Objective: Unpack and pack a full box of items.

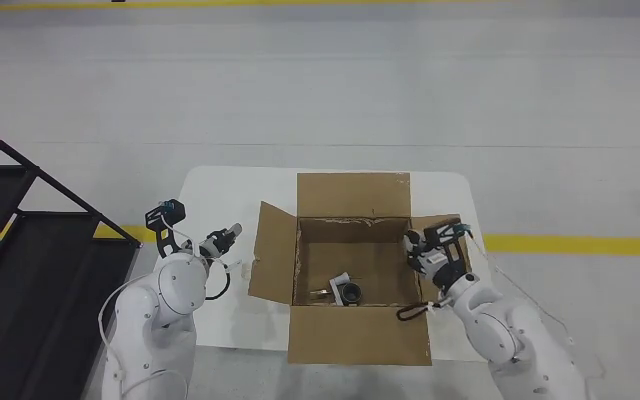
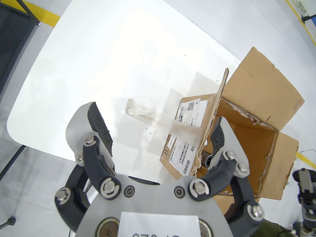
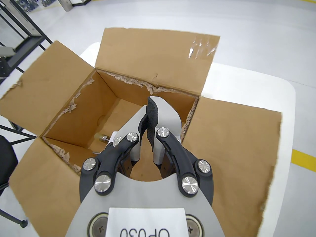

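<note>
Right jaws pinched together, empty, over the open box point(image 3: 153, 57). Left jaws spread wide above the counter point(image 2: 111, 50) beside it.

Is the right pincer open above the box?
No, the right pincer is shut tip to tip, with nothing in it, above the open cardboard box.

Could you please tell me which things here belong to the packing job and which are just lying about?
Job: cardboard box, black item and white item inside it, left pincer, right pincer.
Lying about: clear tape strip on the table, black rack, yellow floor line.
</note>
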You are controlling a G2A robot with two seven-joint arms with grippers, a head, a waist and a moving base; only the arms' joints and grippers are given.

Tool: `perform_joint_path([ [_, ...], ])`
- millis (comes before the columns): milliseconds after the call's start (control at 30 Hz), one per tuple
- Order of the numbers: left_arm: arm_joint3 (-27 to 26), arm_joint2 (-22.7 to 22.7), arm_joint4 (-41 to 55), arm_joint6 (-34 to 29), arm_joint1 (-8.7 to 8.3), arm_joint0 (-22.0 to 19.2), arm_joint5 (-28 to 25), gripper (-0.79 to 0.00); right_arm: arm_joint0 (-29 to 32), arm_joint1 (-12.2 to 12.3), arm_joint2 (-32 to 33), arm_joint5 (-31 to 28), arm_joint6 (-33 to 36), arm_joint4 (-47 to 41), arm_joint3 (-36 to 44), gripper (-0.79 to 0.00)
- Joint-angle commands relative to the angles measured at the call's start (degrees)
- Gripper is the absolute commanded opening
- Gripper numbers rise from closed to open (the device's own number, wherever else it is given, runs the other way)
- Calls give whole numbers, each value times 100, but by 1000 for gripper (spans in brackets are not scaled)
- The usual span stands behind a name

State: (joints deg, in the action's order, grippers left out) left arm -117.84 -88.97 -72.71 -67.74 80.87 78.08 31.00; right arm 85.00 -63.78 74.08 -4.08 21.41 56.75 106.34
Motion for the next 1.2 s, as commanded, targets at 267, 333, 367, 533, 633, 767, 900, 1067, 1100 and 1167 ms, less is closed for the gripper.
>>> perform_joint_path([
  [267,0,0,0,0,0,0,0,0,-479,-132,-679,488,-167,215,-679,-785],
  [333,0,0,0,0,0,0,0,0,-479,-132,-679,488,-167,215,-679,-785],
  [367,0,0,0,0,0,0,0,0,-479,-132,-679,488,-167,215,-679,-785],
  [533,0,0,0,0,0,0,0,0,-665,-142,-836,174,85,435,-646,-785],
  [633,0,0,0,0,0,0,0,0,-756,-196,-1067,538,515,551,-414,-785],
  [767,0,0,0,0,0,0,0,0,-1138,-302,-1466,1328,2089,513,-126,-785],
  [900,0,0,0,0,0,0,0,0,-1660,-413,-1922,2013,3560,934,75,-785],
  [1067,0,0,0,0,0,0,0,0,-2114,-503,-2370,1992,4832,1468,-159,-785],
  [1100,0,0,0,0,0,0,0,0,-2153,-527,-2407,1995,4900,1394,-216,-785],
  [1167,0,0,0,0,0,0,0,0,-2216,-561,-2457,1944,4998,1299,-422,-785],
])
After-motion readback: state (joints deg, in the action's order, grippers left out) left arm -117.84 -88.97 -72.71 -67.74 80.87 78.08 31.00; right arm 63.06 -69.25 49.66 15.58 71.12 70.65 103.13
